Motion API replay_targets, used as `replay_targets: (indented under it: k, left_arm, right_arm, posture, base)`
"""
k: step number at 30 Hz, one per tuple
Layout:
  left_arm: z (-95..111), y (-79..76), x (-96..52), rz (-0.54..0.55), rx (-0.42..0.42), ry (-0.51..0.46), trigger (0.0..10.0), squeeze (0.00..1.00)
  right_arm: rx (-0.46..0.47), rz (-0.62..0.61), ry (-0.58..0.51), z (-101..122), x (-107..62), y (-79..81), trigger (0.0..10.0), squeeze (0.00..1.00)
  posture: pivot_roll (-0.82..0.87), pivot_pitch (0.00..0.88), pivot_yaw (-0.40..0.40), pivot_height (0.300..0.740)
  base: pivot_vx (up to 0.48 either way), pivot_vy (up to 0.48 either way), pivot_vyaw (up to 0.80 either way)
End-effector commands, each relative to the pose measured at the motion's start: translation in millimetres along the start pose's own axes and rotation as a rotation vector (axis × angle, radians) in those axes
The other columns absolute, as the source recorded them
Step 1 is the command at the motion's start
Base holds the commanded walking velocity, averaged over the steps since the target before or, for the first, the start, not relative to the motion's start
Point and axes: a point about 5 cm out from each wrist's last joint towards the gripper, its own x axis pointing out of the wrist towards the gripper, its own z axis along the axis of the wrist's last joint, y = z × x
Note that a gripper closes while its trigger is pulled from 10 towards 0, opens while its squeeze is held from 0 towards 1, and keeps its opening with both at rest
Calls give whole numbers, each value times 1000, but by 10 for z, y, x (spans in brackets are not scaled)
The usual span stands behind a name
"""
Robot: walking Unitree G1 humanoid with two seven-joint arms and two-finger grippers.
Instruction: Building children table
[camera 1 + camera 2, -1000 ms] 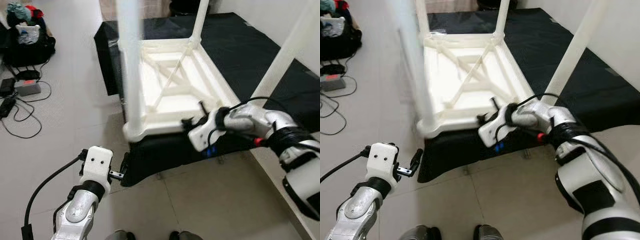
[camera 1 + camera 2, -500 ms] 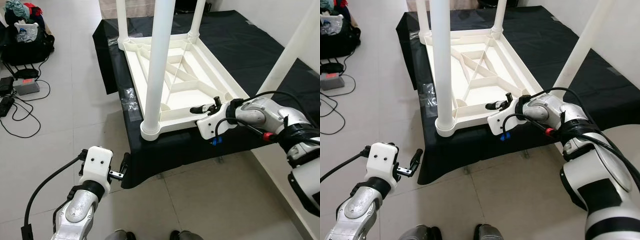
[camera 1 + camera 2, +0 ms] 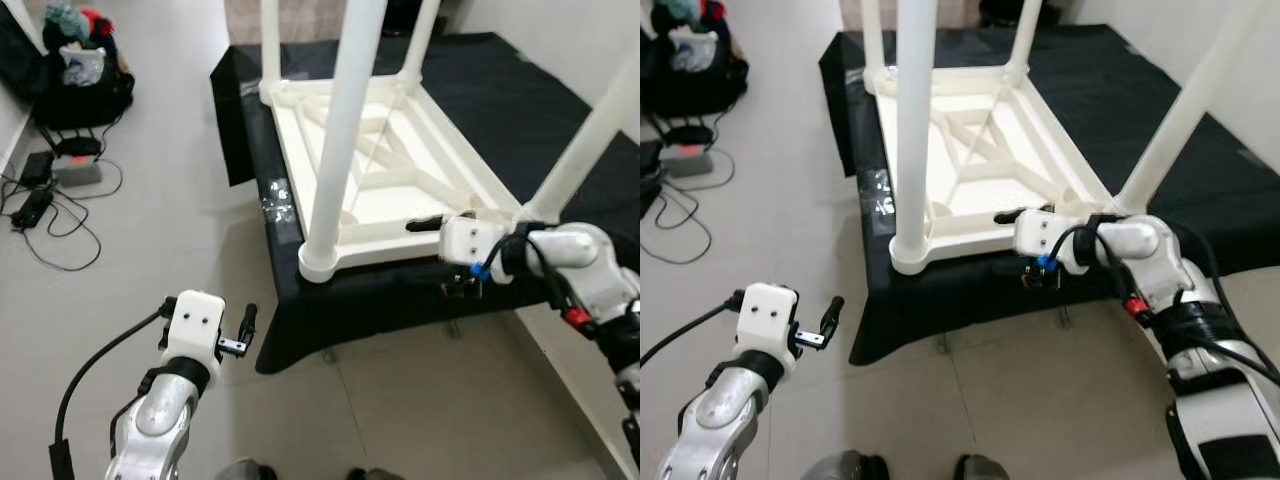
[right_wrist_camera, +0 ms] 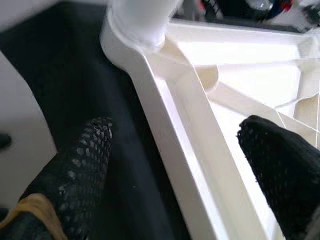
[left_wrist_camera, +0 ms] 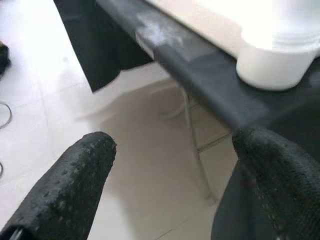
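The white children's table (image 3: 370,170) lies upside down on a black-covered platform (image 3: 500,100), its legs pointing up. The near leg (image 3: 345,130) rises from the front left corner, and another leg (image 3: 590,140) from the front right. My right gripper (image 3: 422,224) is at the front rail near the right corner. It is open, and in the right wrist view the fingertips (image 4: 75,170) straddle the white rim (image 4: 175,115) without closing on it. My left gripper (image 3: 248,330) hangs low over the floor left of the platform, open and empty (image 5: 165,165).
Dark bags (image 3: 85,75) and cables with a power brick (image 3: 75,172) lie on the tiled floor at the back left. A scrap of clear plastic (image 3: 278,195) sits on the platform's left edge. A pale wall (image 3: 600,40) stands on the right.
The table was blurred and in motion a second ago; now it rests still. The view has shifted slightly. My right gripper stays at the front rail, and the left arm has not moved.
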Motion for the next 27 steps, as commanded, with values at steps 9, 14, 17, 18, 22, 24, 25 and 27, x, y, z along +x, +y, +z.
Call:
replay_targets:
  k: [9, 14, 17, 18, 22, 24, 25, 27]
  left_arm:
    - [-37, -13, 89, -16, -19, -7, 10000, 0]
    - [-43, -37, 135, -37, -21, -13, 10000, 0]
    - [-35, -52, 153, -49, -16, -19, 10000, 0]
    - [-36, -57, 163, -55, -14, -23, 10000, 0]
    - [-20, -78, 167, -83, 9, -41, 10000, 0]
    - [-17, -79, 152, -85, 1, -45, 10000, 0]
    - [-32, -79, 131, -83, -8, -45, 10000, 0]
    - [-41, -78, 123, -79, -18, -48, 10000, 0]
  right_arm:
    - [431, -437, -244, 55, 216, 218, 10000, 855]
    - [628, -635, -479, 249, -81, -254, 10000, 0]
    - [606, -647, -542, 357, -235, -446, 10000, 0]
    - [602, -655, -572, 429, -302, -524, 10000, 0]
    - [582, -681, -531, 458, -348, -640, 10000, 0]
    - [593, -681, -501, 422, -313, -595, 10000, 0]
    - [641, -665, -466, 349, -237, -467, 10000, 0]
    - [702, -648, -429, 248, -134, -314, 10000, 0]
  posture:
    - [-81, 28, -58, 740]
    - [-97, 35, -51, 740]
    - [-94, 42, -51, 740]
    - [-97, 44, -51, 740]
    - [-96, 43, -49, 740]
    - [-92, 40, -49, 740]
    - [-86, 22, -56, 740]
    - [-98, 5, -60, 740]
  base:
    - [0, 0, 0]
    - [0, 0, 0]
    - [0, 0, 0]
    - [0, 0, 0]
    - [0, 0, 0]
    - [0, 0, 0]
    - [0, 0, 0]
    - [0, 0, 0]
